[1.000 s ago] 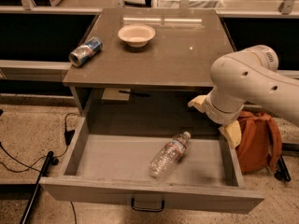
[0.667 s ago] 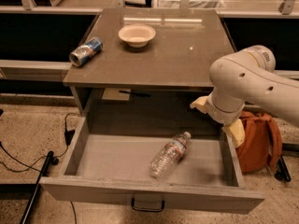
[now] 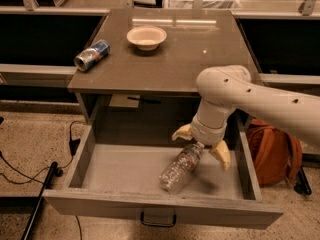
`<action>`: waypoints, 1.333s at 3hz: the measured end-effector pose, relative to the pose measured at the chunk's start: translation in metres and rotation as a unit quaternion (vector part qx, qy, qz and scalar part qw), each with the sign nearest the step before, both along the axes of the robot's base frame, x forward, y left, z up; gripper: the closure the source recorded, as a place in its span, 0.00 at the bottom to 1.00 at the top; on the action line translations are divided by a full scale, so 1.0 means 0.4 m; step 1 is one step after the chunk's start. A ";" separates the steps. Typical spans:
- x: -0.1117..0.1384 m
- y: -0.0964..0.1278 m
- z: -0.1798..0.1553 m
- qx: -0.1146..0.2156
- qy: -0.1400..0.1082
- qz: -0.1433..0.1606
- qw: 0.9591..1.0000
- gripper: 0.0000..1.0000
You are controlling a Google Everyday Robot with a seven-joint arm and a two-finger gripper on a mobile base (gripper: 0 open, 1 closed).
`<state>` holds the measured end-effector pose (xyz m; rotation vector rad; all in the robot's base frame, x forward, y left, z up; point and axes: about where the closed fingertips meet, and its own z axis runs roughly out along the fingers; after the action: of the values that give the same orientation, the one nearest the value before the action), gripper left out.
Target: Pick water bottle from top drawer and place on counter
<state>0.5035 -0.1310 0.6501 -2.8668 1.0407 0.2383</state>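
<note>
Gripper point(image 3: 201, 144), fingers spread apart, straddling the capped neck of the water bottle point(image 3: 180, 167), which lies on its side in the top drawer point(image 3: 115, 166), right of centre below the desk's front edge; lower squarely across the stiffer neck before closing, then lift to the counter point(image 3: 175, 59); no label writing legible

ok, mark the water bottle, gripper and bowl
water bottle point(image 3: 179, 169): camera view, crinkled body.
gripper point(image 3: 200, 150): camera view, midway between its open fingers, over the bottle's cap.
bowl point(image 3: 146, 37): camera view, inside bottom.
</note>
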 end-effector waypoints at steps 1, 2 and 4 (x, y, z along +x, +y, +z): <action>-0.043 0.066 -0.027 0.037 0.025 0.020 0.999 0.14; -0.069 0.112 -0.065 0.052 0.028 0.025 0.998 0.38; -0.103 0.164 -0.113 0.054 0.030 0.036 0.997 0.84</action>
<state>0.4622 -0.0653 0.6048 -2.8178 0.9050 0.3763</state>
